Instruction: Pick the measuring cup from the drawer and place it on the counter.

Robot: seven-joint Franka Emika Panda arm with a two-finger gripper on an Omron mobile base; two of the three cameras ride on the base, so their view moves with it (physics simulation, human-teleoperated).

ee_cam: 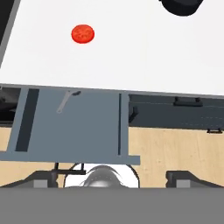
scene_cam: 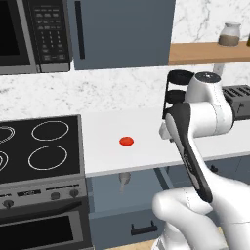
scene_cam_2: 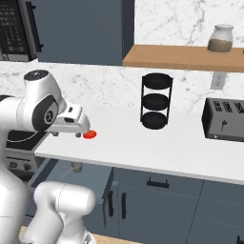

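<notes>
Lying in the open slate-blue box drawer (ee_cam: pixel 74 127), the small grey metallic measuring cup (ee_cam: pixel 66 100) sits beneath the wide-open, empty claw (ee_cam: pixel 112 177).

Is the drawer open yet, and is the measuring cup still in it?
Open: the drawer is pulled out under the counter; the measuring cup lies inside near the back.

The arm (scene_cam: pixel 200 122) has glossy white rounded shells with dark grey bands at the joints and a round grey cap at 12 o'clock on its topmost joint.
</notes>
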